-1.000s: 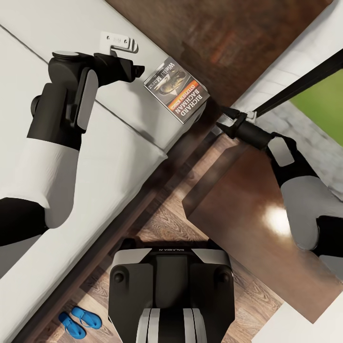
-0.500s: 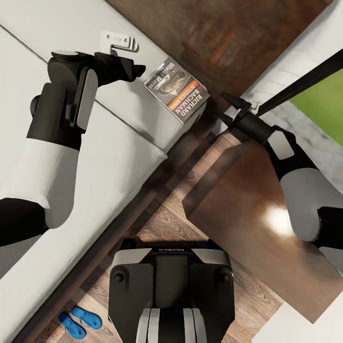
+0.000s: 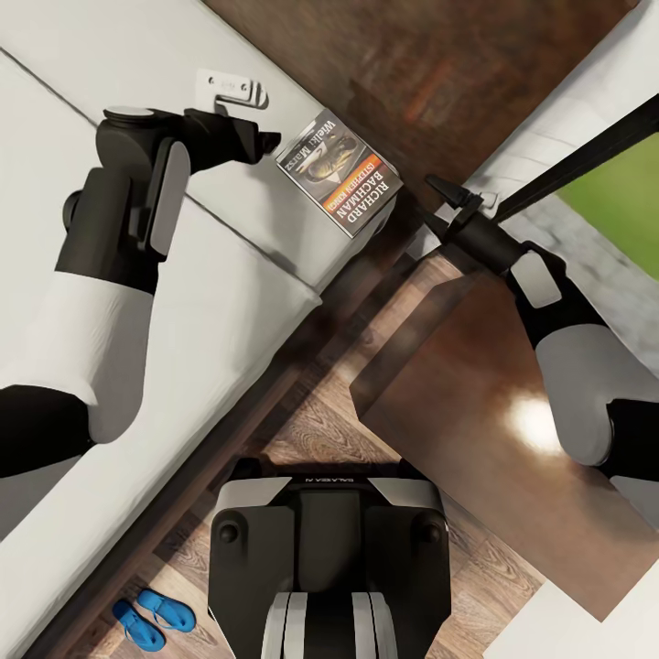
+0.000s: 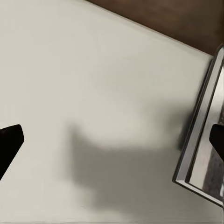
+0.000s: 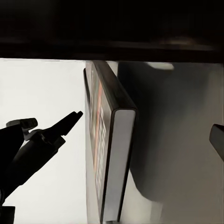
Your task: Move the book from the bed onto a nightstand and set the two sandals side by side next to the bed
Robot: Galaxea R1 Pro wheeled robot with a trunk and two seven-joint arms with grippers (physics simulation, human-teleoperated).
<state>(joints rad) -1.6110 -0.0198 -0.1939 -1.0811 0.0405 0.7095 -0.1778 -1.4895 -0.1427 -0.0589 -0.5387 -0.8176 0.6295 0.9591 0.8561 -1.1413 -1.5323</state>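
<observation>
Across the head view's upper left lay the bed, its pale mattress meeting the dark frame edge that ran diagonally toward the lower left. Beyond the mattress's far edge stood the dark headboard. The nightstand occupied the right side, its glossy top just beside the bed frame, with the wood-plank floor between them.

The book rested cover up at the mattress corner nearest the nightstand, its orange band and white lettering legible from above. The right wrist view showed what the head view did not: the book seen edge-on, spine and page block visible, lying flat on the mattress. The left wrist view caught only one corner of the book, cut off by the frame edge.

The left gripper hovered over the mattress just beside the book, fingers spread wide; in its own camera each dark fingertip sat at an opposite border. The right gripper hung over the gap between bed and nightstand, near the book's corner, fingers parted and holding nothing.

Both sandals lay side by side on the floor near the bed frame's lower edge, small and bright blue.
</observation>
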